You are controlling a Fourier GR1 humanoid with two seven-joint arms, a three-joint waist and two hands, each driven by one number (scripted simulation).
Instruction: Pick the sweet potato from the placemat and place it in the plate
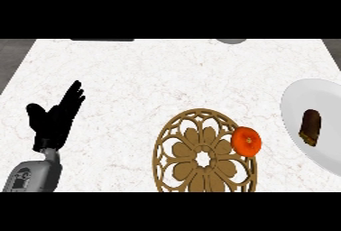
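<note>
Bright, even light on the pale counter (133, 76); faint shadows, no glare; edges slightly soft.

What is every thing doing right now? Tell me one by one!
Left robot hand: open, fingers up, holding nothing, resting at the left.
Sweet potato: lying on the plate.
Plate: on the counter at the right.
Orange fruit: at the placemat's right edge.
Placemat: flat on the counter.

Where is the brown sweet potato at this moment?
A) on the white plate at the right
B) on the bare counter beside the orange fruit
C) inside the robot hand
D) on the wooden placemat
A: the sweet potato lies on the white plate at the right edge, apart from the placemat, while the left robot hand is open and holds nothing.
</note>
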